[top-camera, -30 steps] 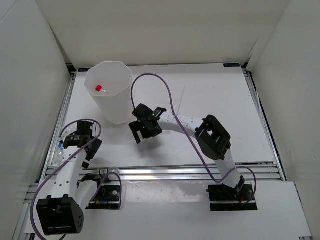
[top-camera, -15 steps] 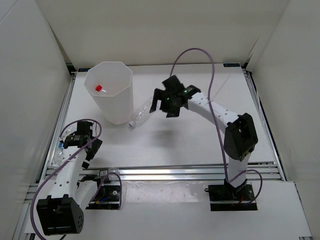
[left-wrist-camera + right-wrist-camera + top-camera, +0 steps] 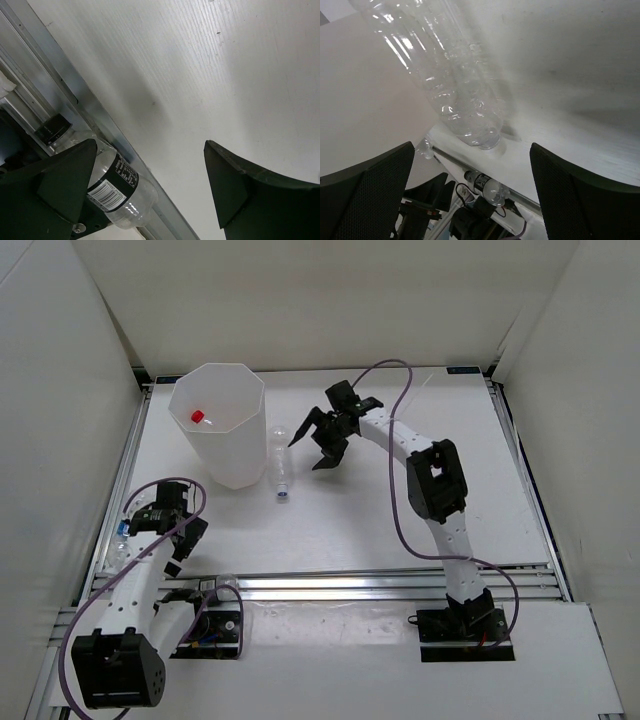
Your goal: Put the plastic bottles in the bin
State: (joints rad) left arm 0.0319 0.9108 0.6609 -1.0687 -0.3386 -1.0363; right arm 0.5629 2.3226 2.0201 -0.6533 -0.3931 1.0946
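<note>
Top external view: clear bottle [image 3: 280, 465] lies on the table [image 3: 330, 530] just beside the bin [image 3: 225, 455], long axis 12-to-6, at 8 o'clock from my right fingers [image 3: 300, 433], spread wide, holding nothing.

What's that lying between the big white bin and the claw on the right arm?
A clear plastic bottle lying on the table, close beside the bin, seen from the top camera.

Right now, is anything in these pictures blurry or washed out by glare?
Top external: sharp, evenly lit. Right wrist: bright glints on the clear ribbed plastic bottle. Left wrist: the black fingers are dark silhouettes with little detail.
</note>
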